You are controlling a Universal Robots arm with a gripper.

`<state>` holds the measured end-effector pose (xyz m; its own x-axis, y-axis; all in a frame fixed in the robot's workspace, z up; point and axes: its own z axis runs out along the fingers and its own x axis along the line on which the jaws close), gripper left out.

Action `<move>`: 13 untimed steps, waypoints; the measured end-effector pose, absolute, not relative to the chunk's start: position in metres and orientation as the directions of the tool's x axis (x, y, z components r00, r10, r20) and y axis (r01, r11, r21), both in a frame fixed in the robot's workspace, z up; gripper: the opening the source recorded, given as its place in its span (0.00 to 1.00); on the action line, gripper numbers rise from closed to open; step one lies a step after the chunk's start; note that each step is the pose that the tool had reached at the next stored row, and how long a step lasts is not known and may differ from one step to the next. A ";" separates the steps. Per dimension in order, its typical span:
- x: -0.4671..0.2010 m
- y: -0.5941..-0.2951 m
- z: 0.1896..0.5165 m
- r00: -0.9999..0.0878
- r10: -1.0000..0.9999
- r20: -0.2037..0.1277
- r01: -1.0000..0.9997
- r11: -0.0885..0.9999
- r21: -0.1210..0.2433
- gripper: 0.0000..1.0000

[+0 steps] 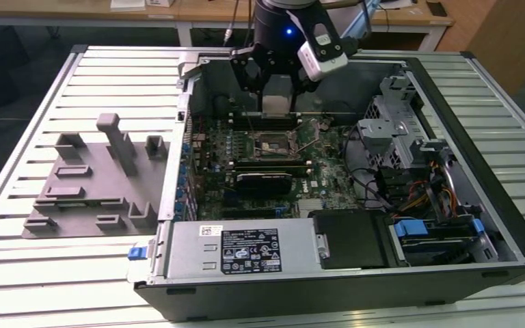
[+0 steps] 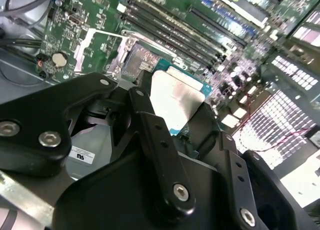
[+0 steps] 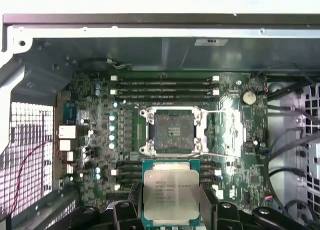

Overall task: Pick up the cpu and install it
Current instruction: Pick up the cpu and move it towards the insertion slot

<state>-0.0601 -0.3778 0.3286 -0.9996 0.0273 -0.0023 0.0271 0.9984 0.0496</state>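
Computer assembly: the tool (image 3: 171, 206) is clamped on 2 opposite edges of the cpu (image 3: 171, 190), carrying it level, metal top up, just beside the open socket (image 3: 174, 132) and not yet over it. The socket's load plate (image 3: 231, 127) lies swung aside, baring the contacts, apparently so the chip can drop straight in.
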 end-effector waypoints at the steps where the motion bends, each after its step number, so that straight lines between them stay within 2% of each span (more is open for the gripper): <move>1: -0.060 -0.376 0.327 -1.000 0.027 -0.002 0.027 0.998 0.049 0.54; 13: -0.060 -0.354 0.308 -1.000 0.027 -0.003 0.027 0.999 0.040 0.54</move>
<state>-0.0601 -0.3537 0.3078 -0.9996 0.0272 -0.0025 0.0271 0.9988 0.0396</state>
